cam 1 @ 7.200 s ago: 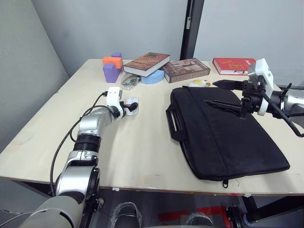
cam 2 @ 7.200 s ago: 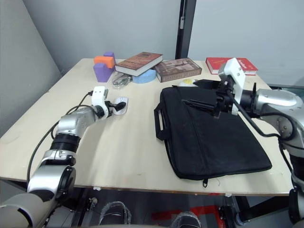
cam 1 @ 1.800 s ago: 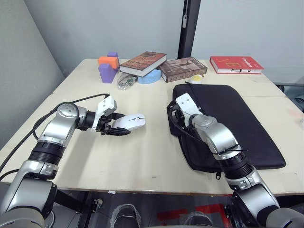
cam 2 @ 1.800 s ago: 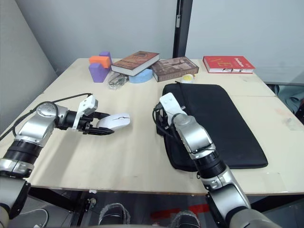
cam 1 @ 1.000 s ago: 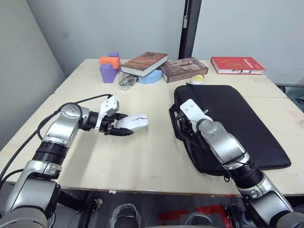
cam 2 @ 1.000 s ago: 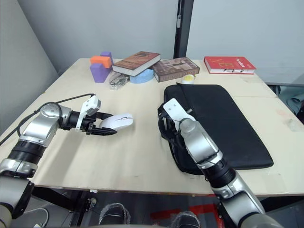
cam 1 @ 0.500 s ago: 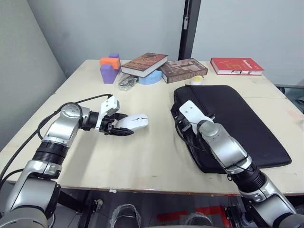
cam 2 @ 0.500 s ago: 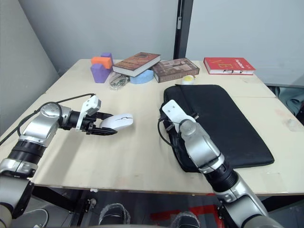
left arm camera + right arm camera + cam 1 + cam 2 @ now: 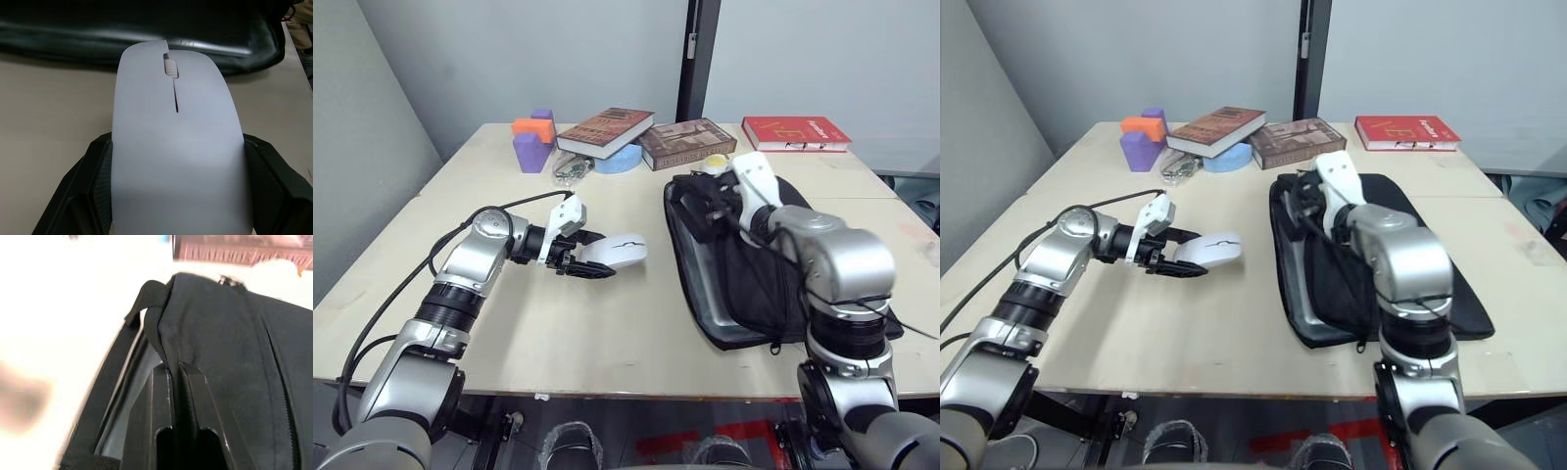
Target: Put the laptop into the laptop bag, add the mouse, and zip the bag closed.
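Note:
The black laptop bag [image 9: 744, 294] lies on the right half of the table, its near-left side lifted open. My right gripper [image 9: 706, 201] is shut on the bag's handle and top flap [image 9: 161, 333] and holds them up. Inside the opening a silver-grey strip shows, the laptop [image 9: 697, 279], lying in the bag. The white mouse [image 9: 619, 253] hangs just above the table left of the bag, with my left gripper [image 9: 595, 258] shut on its sides. In the left wrist view the mouse [image 9: 176, 147] points at the bag's open edge.
Along the back edge sit purple and orange blocks [image 9: 530, 142], two brown books [image 9: 604, 131] [image 9: 685, 143], a red book [image 9: 795, 133], a blue disc [image 9: 614, 160] and a white-and-yellow plush [image 9: 713, 166]. Bare tabletop [image 9: 558, 323] lies in front of the mouse.
My right gripper has closed on the bag's handle and flap and pulled them up and back, opening the bag. My left gripper has carried the mouse right, closer to the bag.

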### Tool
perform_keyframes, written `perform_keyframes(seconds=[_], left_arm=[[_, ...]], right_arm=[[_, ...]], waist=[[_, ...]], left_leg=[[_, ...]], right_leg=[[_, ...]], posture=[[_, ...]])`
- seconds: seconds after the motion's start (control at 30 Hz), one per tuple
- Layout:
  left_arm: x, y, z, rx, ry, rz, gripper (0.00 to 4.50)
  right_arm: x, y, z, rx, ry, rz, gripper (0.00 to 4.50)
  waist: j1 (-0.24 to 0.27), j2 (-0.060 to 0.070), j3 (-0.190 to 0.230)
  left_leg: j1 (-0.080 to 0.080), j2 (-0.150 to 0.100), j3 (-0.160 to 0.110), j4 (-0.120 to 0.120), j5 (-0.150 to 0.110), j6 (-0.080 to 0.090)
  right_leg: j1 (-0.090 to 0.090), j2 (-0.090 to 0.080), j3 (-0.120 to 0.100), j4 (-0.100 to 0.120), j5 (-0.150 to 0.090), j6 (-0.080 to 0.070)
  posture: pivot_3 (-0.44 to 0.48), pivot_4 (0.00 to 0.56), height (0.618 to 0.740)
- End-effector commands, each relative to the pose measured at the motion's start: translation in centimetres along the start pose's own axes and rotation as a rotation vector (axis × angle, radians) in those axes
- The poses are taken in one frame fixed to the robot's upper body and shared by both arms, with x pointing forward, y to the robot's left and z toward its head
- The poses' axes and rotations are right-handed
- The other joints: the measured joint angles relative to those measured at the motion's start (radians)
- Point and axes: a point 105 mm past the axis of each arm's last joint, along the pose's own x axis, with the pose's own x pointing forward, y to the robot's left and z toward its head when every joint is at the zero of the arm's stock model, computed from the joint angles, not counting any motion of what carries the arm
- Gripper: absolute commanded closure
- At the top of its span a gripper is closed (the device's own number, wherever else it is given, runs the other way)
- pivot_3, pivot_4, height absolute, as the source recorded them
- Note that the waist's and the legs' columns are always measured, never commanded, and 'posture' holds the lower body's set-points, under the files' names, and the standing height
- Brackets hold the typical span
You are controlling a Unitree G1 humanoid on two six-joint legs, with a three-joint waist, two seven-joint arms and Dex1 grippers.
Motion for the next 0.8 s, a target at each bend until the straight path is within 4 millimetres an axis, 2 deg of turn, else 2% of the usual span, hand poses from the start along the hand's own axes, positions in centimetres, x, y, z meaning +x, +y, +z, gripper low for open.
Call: perform_keyframes(seconds=[0.03, 0.3, 0.47, 0.63, 0.8], left_arm=[[0.6, 0.2, 1.0, 0.043, -0.017, -0.013, 1.65], [2.7, 0.9, 1.7, 0.034, -0.084, 0.0, 1.65], [4.7, 1.0, 2.7, 0.051, -0.152, 0.012, 1.65], [6.3, 1.2, 3.5, 0.048, -0.206, 0.012, 1.65], [9.2, 2.0, 4.9, 0.004, -0.288, 0.032, 1.65]], right_arm=[[-1.7, 0.7, 2.6, 0.102, -0.144, 0.131, 4.46], [-2.3, 0.2, 3.2, 0.257, -0.231, 0.207, 4.46], [-2.6, 0.2, 4.0, 0.351, -0.296, 0.254, 4.46], [-2.7, 0.0, 3.6, 0.356, -0.28, 0.244, 4.46], [-2.7, 0.3, 3.4, 0.368, -0.275, 0.263, 4.46]], waist=[[0.0, 0.0, 0.0], [0.007, 0.0, 0.0], [0.007, 0.0, 0.0], [0.009, 0.0, 0.0], [0.019, 0.0, 0.0]], left_leg=[[0.0, 0.0, 0.0, -0.001, 0.0, 0.0], [-0.002, 0.0, 0.001, -0.001, 0.0, 0.0], [-0.003, 0.0, 0.001, -0.001, 0.0, 0.001], [-0.004, 0.0, 0.001, -0.001, 0.0, 0.001], [-0.004, -0.001, 0.001, -0.001, 0.001, 0.001]], right_leg=[[-0.001, 0.0, 0.0, 0.0, 0.0, 0.0], [-0.003, 0.0, 0.0, 0.0, 0.0, 0.0], [-0.003, 0.0, 0.0, 0.0, 0.0, 0.0], [-0.004, 0.0, 0.0, -0.001, 0.0, 0.0], [-0.003, -0.001, 0.0, -0.002, 0.0, 0.0]], posture=[[0.0, 0.15, 0.725], [0.0, 0.15, 0.725], [0.0, 0.15, 0.725], [0.0, 0.15, 0.725], [0.0, 0.15, 0.725]])
